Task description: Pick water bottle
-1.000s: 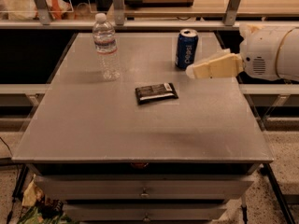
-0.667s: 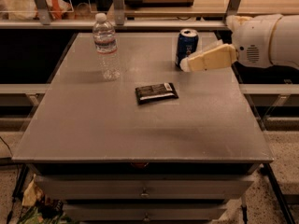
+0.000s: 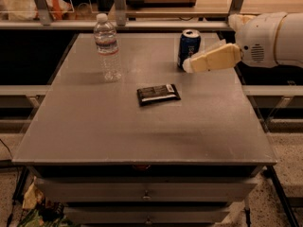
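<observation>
The hand (image 3: 188, 65) reaches in from the right edge of the worktop (image 3: 142, 131), pointing left over the far right part. Whether it is spread or pressed together I cannot tell, and it holds nothing. In the picture its tip overlaps the lower part of the can (image 3: 189, 45), which stands upright near the far right corner; how high the tip is, and whether the two touch, I cannot tell. Behind the hand, the white arm (image 3: 270, 39) hangs beyond the right edge. A dark packet (image 3: 158, 94) lies flat near the middle of the worktop, nearer the front edge than the can. The bottle (image 3: 107, 46) stands upright near the far left corner, cap on, well apart from the hand. Drawers (image 3: 147, 193) show beneath the front edge.
</observation>
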Controlling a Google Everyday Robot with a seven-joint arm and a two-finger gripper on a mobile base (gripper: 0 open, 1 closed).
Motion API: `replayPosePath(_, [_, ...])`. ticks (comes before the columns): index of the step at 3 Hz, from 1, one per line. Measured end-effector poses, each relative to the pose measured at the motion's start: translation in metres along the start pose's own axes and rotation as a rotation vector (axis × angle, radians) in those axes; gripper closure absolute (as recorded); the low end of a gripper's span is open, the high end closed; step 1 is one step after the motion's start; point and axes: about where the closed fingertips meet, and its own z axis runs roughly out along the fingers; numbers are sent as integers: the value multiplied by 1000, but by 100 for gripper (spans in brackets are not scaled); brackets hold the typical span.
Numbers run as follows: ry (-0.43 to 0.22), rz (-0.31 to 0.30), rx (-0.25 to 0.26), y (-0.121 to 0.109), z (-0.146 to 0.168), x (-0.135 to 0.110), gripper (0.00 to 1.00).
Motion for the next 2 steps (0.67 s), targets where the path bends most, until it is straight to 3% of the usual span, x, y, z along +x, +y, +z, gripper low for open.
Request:
replayPosePath(1, [2, 20, 31, 9, 12, -5, 0])
replayPosePath(2, [-12, 59, -7, 27, 22, -9, 0])
